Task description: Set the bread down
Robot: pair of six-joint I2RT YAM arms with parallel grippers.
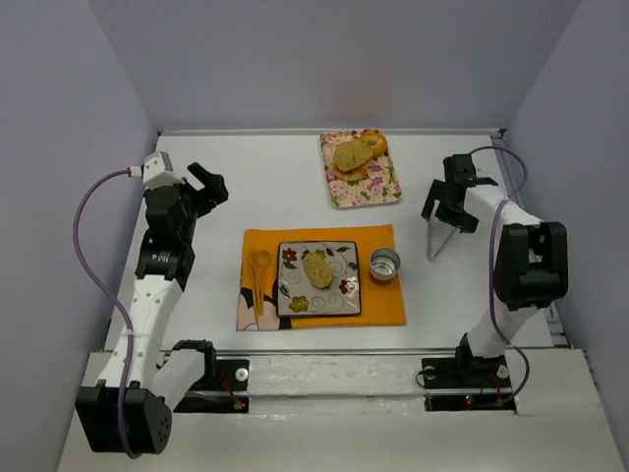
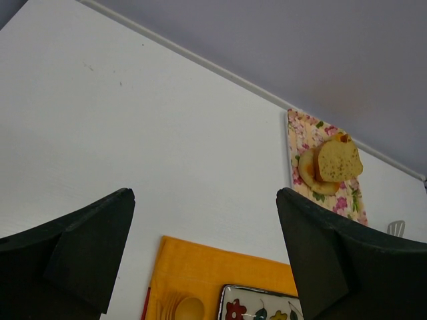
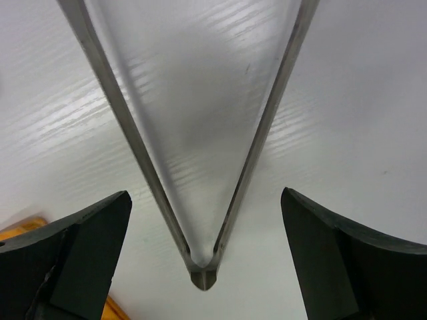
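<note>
1. The bread (image 1: 316, 269) lay flat, face up, near the centre of the patterned square plate (image 1: 346, 301), which sat on the orange placemat (image 1: 378, 310) mid-counter.
2. A small metal cup (image 1: 384, 264) stood at 3 o'clock of the plate, just beside it. A wooden spoon (image 1: 260, 264) lay at 9 o'clock.
3. The floral tray (image 1: 390, 193) sat at 12–1 o'clock, well apart, carrying the larger slice (image 1: 350, 155) and the orange-yellow bun (image 1: 374, 143).
4. The right gripper (image 1: 445, 216) hung at about 2 o'clock of the placemat with its jaws wide. The metal tongs (image 3: 202, 272) lay on the counter (image 1: 216, 147) between the jaws, and the wrist view showed a gap on both sides, so nothing was held.
5. The left gripper (image 1: 208, 185) sat at 10 o'clock, raised, with its jaws wide and empty.
6. Judgement: the placement looked done, with the bread inside the plate rim and nothing touching it.
7. Handling, judged:
   - The slice was likely very light, soft and compressible.
   - The crumb face would dent or tear under a hard pinch.
   - The crust was rough rather than slippery.
8. Best hold, judged:
   - Pinch across opposite crust edges with light squeeze, via the tongs.
   - Lying flat leaves little edge to catch, so the tips need to come in low.
</note>
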